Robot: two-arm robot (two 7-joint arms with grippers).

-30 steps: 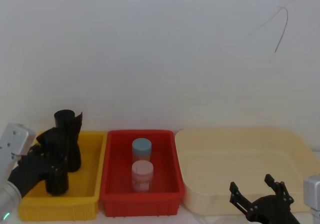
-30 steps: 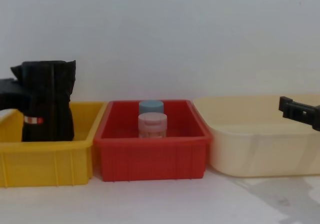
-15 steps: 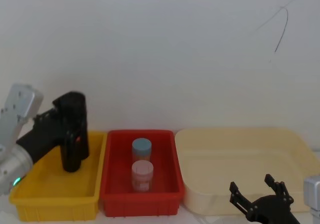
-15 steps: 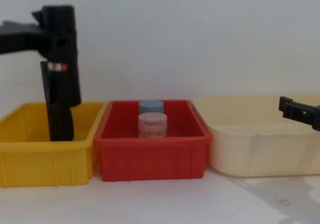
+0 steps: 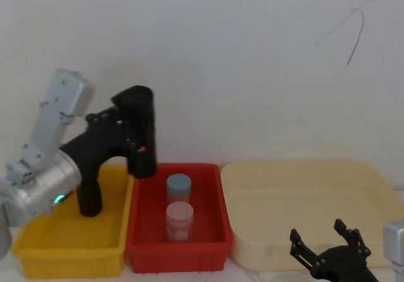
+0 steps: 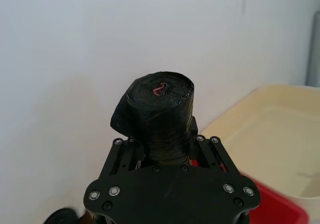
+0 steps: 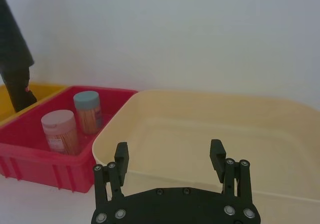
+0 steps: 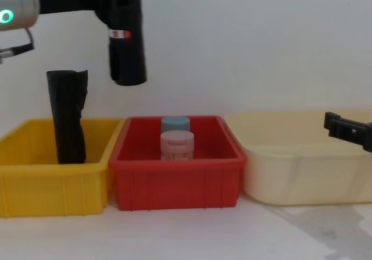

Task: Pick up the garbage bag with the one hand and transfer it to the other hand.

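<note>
Hiding part of the garbage bag (image 8: 127, 56), left gripper (image 6: 166, 144) pinches it above the red bin's (image 8: 174, 181) left rim. Off to the bin's right, right gripper (image 7: 169, 153) is half cut off, fingers spread, empty.

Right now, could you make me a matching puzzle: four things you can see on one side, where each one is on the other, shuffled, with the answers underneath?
Things
1. labelled garbage bag
2. plain black roll
3. pink-lidded jar
4. right gripper

Places
A. standing in the yellow bin
B. by the cream tub, jaws open, holding nothing
C. held up in the air by the left gripper, above the bins
D. in the red bin, nearer the robot than the blue-lidded jar

Pairs: 1-C, 2-A, 3-D, 4-B
</note>
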